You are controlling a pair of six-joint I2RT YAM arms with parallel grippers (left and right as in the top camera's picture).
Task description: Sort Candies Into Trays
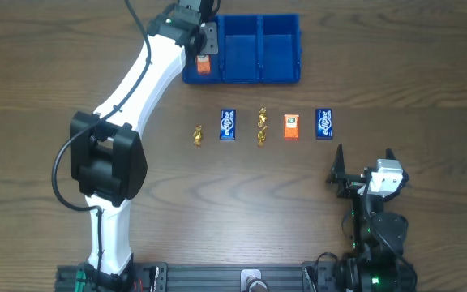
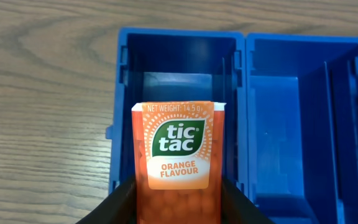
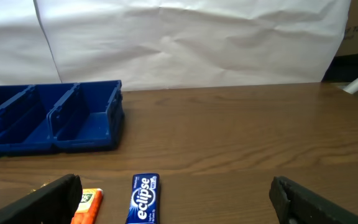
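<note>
While the left gripper [image 2: 179, 200], jaws clamped on the orange candy box [image 2: 179, 143], hangs over the left compartment of the blue tray [image 2: 242, 93], a skewed release could snag the wall. The right gripper [image 1: 363, 161] rests with jaws apart.

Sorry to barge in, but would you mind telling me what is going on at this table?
The left gripper is shut on an orange candy box, holding it over the end compartment of the blue tray. Lying in a row on the table are gold wrapped candies, two blue packets and a second orange box. The right gripper sits open near its base, holding nothing.
</note>
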